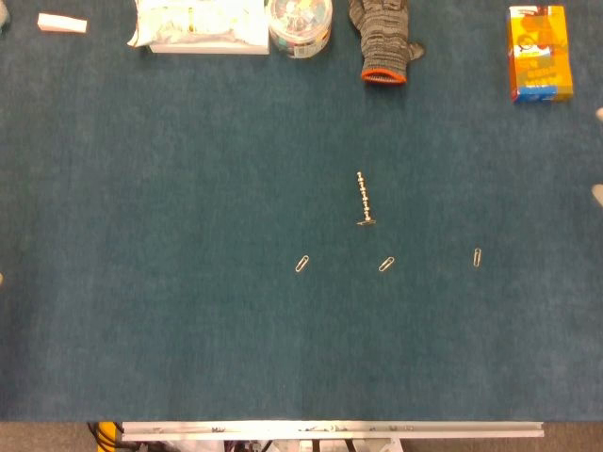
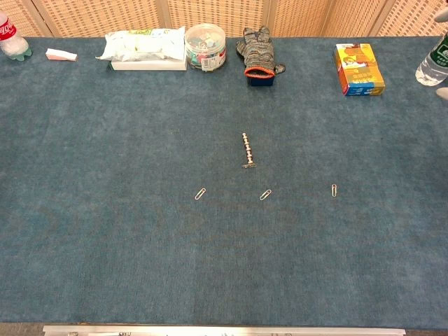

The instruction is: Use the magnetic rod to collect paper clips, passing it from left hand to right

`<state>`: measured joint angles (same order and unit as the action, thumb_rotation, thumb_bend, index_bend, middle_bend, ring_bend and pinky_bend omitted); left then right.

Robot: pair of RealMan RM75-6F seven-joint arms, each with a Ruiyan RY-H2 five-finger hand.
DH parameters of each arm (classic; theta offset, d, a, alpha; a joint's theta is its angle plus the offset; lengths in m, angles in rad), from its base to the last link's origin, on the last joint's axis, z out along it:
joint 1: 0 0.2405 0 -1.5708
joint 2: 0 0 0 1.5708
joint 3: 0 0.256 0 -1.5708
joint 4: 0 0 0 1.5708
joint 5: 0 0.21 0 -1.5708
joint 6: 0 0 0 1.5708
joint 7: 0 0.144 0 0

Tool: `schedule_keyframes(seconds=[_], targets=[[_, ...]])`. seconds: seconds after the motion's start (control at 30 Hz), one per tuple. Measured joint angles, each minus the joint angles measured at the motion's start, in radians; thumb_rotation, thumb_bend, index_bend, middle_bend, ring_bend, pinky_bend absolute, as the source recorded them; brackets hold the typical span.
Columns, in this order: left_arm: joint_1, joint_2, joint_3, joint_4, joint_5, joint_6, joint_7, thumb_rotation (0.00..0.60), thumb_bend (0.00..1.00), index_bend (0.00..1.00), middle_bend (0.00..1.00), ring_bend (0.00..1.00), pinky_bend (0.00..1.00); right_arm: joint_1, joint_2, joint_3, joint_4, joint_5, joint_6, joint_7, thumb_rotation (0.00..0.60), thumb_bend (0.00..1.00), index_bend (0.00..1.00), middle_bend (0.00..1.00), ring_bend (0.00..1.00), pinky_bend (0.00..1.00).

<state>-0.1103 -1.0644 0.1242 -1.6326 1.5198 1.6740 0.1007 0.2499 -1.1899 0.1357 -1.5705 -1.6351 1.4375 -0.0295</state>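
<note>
The magnetic rod [image 1: 365, 199] is lying flat near the middle of the desk [image 1: 141, 330], untouched, with its long axis running from the far side toward the near edge and its flat cross-piece end pointing nearest the robot. Three paper clips are lying in a loose row just nearer than the rod: the left clip [image 1: 302, 264], the middle clip [image 1: 386, 265] almost directly below the rod's near end, and the right clip [image 1: 477, 257] well apart to the right. Only a pale sliver of the right hand [image 1: 597, 194] is showing at the right border of both views; whether it is open or closed cannot be told. At the left border of the head view a faint pale speck is showing, too small to identify, so the left hand is effectively out of sight. By judgement, the rod is sitting slightly right of centre, and the right hand is reaching in first, from the right leftward. Along the far edge are lying a white packet [image 2: 143, 47], a clear tub [image 2: 206, 45], a grey knitted glove [image 2: 257, 50] and an orange box [image 2: 358, 68]; its print is too small to read. A red-labelled bottle [image 2: 12, 38] is standing at the far-left corner, brand not legible.
</note>
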Motion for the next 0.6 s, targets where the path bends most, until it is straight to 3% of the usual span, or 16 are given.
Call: schedule_keyframes(seconds=[0.23, 0.6], targets=[[0.018, 0.018, -0.026, -0.003, 0.013, -0.006, -0.039, 0.6, 0.09, 0.31, 0.09, 0.0, 0.11, 0.1, 0.011, 0.017, -0.018, -0.018, -0.115, -0.108, 0.6, 0.18, 0.3, 0.18, 0.11, 0.27], [0.062, 0.044, -0.069, -0.01, 0.023, 0.037, -0.074, 0.6, 0.09, 0.44, 0.09, 0.0, 0.11, 0.328, -0.003, 0.051, 0.016, -0.033, -0.376, -0.169, 0.6, 0.19, 0.37, 0.15, 0.09, 0.26]])
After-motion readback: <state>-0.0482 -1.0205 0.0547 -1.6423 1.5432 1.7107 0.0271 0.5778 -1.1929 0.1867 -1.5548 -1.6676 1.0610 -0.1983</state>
